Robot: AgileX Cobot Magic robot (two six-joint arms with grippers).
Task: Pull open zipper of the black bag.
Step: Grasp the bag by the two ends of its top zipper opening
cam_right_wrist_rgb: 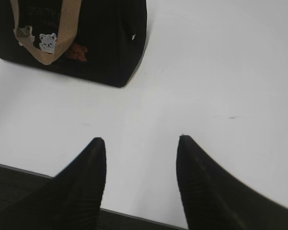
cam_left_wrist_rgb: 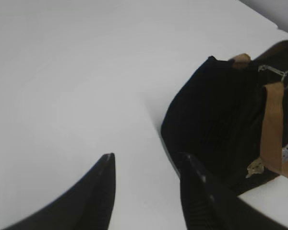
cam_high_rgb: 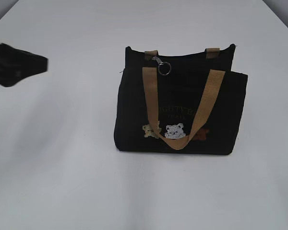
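Note:
The black bag (cam_high_rgb: 180, 103) stands upright mid-table, with tan handles and bear patches on its front. Its zipper runs along the top edge, and the silver clasp and ring pull (cam_high_rgb: 163, 67) hangs near the top left. In the left wrist view the black bag (cam_left_wrist_rgb: 221, 120) and the ring pull (cam_left_wrist_rgb: 278, 74) lie to the right. My left gripper (cam_left_wrist_rgb: 146, 160) is open, empty, above the table just left of the bag's end. It shows as a dark shape (cam_high_rgb: 19, 64) at the left edge of the exterior view. My right gripper (cam_right_wrist_rgb: 140, 139) is open and empty, well short of the black bag (cam_right_wrist_rgb: 86, 43).
The white table (cam_high_rgb: 62, 158) spreads around the bag on all sides. Its near edge (cam_right_wrist_rgb: 134, 215) runs under my right gripper in the right wrist view, with dark floor beyond it.

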